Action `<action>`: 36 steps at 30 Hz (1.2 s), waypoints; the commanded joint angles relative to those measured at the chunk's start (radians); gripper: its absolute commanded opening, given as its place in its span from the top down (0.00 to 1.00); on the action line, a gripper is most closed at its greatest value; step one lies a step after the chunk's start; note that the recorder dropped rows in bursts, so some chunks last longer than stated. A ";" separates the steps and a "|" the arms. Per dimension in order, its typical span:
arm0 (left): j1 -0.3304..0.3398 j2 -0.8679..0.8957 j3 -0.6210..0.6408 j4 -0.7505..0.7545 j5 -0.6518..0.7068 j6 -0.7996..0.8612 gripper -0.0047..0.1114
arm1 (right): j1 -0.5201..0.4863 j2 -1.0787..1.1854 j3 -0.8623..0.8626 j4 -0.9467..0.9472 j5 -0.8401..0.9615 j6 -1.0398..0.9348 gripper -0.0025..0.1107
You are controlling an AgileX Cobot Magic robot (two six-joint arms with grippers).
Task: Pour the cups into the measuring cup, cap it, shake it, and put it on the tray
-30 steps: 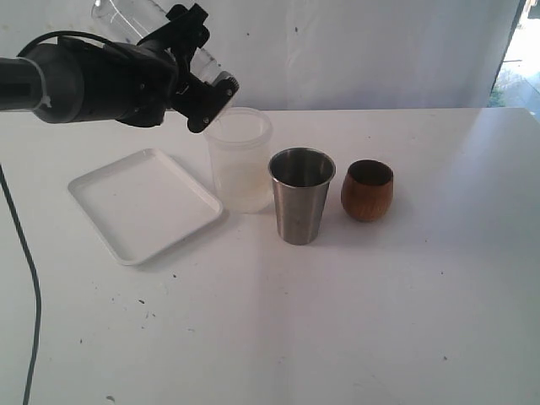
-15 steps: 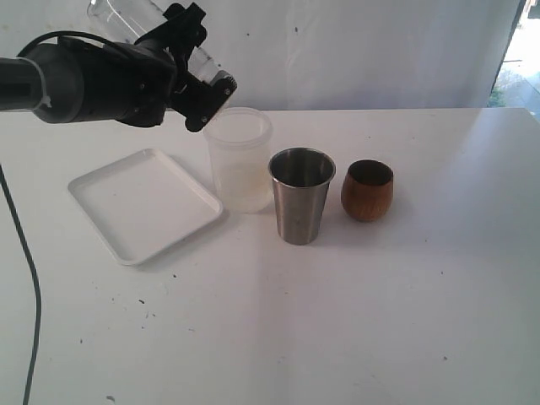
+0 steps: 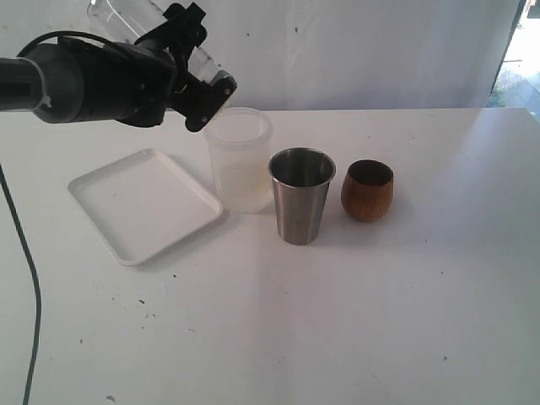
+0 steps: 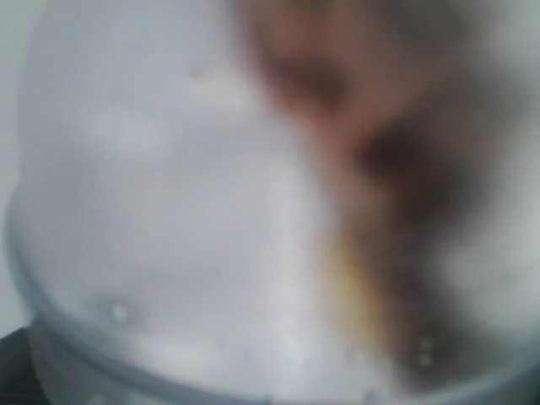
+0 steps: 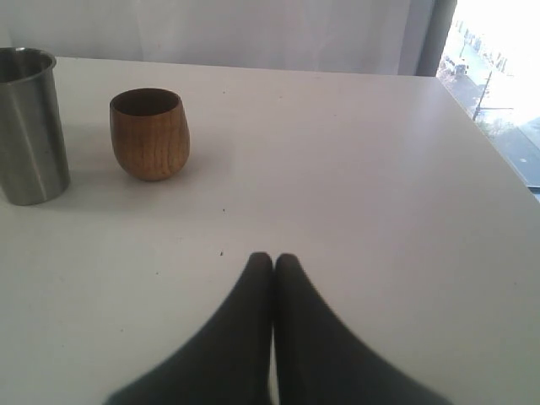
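Grips a cup point(image 3: 122, 15) in the left hand point(image 3: 207, 63), fingers set wide on either side of its clear wall. Holds it raised and tipped over on its side, well above the tabletop point(image 3: 337, 321) at the rear left, with the lower finger just over the rim of a frosted cylinder point(image 3: 240, 160); touching or not, cannot tell. In the left wrist view, only a blur: a clear wall hard against the lens, with a brownish smear behind it.

Standing upright in a row on the tabletop: the frosted cylinder, then the steel cup point(image 3: 301, 202) just beside it and slightly nearer the front, then the wooden cup point(image 3: 367, 191) near the steel one but apart from it. Left of the cylinder, flat on the tabletop, the tray point(image 3: 143, 202), one corner close to the cylinder's base.

Outside the exterior view, the right hand point(image 5: 272, 263): fingers pressed together, well above the tabletop, with the wooden and steel cups ahead and off to one side.
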 commanded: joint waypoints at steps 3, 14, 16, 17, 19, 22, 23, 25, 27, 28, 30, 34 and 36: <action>-0.003 -0.021 -0.010 0.019 0.027 -0.010 0.96 | 0.004 -0.004 0.007 0.002 -0.010 0.004 0.98; -0.003 -0.021 -0.010 0.019 0.027 -0.010 0.96 | 0.004 -0.004 0.007 0.002 -0.010 0.004 0.98; -0.003 -0.021 -0.010 0.019 0.027 -0.025 0.96 | 0.004 -0.004 0.007 0.002 -0.010 0.004 0.98; -0.005 -0.021 -0.010 0.019 0.027 -0.029 0.96 | 0.004 -0.004 0.007 0.002 -0.010 0.004 0.98; -0.006 -0.021 -0.010 0.019 0.032 -0.033 0.96 | 0.004 -0.004 0.007 0.002 -0.010 0.004 0.98; -0.019 -0.021 -0.010 0.019 0.034 -0.033 0.96 | 0.004 -0.004 0.007 0.002 -0.010 0.004 0.98; -0.024 -0.021 -0.010 0.019 0.034 -0.033 0.96 | 0.004 -0.004 0.007 0.002 -0.010 0.004 0.98; -0.032 -0.021 -0.010 0.019 0.034 -0.033 0.96 | 0.004 -0.004 0.007 0.002 -0.010 0.004 0.98; -0.035 -0.021 -0.010 0.019 0.045 -0.033 0.96 | 0.004 -0.004 0.007 0.002 -0.010 0.004 0.98; -0.037 -0.021 -0.010 0.019 0.047 -0.033 0.96 | 0.004 -0.004 0.007 0.002 -0.010 0.004 0.98; -0.037 -0.021 -0.010 0.019 0.064 -0.046 0.96 | 0.004 -0.004 0.007 0.002 -0.010 0.004 0.98; -0.037 -0.021 -0.010 0.019 0.136 -0.046 0.96 | 0.004 -0.004 0.007 0.002 -0.010 0.004 0.98; -0.039 -0.021 -0.010 0.019 0.151 -0.046 0.96 | 0.004 -0.004 0.007 0.002 -0.010 0.004 0.98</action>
